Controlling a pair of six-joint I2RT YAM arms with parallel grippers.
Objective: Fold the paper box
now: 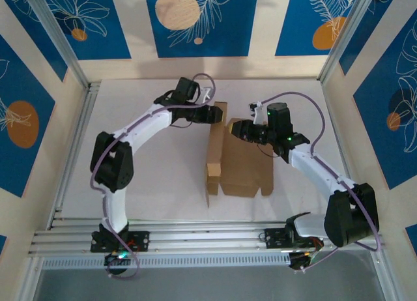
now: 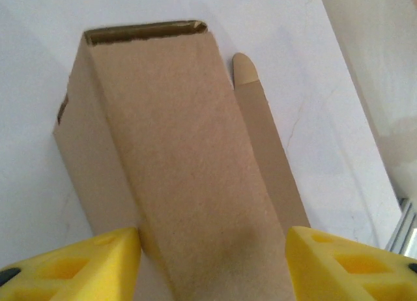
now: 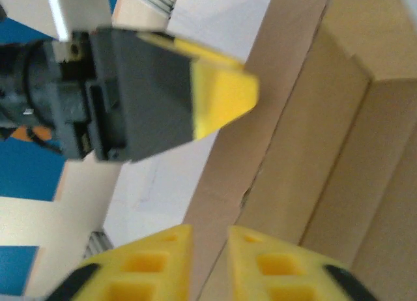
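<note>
The paper box (image 1: 244, 164) is plain brown cardboard lying mid-table, with a flat panel on its right. Its left side is folded up into a long narrow wall (image 1: 214, 154). My left gripper (image 1: 210, 114) is at the far end of that wall. In the left wrist view its yellow fingers (image 2: 98, 262) stand wide apart and open, with the folded wall (image 2: 189, 171) running between them and a narrow flap (image 2: 260, 125) beside it. My right gripper (image 1: 238, 129) is at the panel's far edge. In the right wrist view the right gripper (image 3: 210, 249) is slightly open, with nothing between its fingers.
The white tabletop (image 1: 156, 184) is bounded by an aluminium rail (image 1: 195, 239) at the near edge. Metal posts (image 1: 71, 60) and blue-patterned walls close in the sides and back. In the right wrist view the left gripper's finger (image 3: 221, 96) hangs close above the cardboard.
</note>
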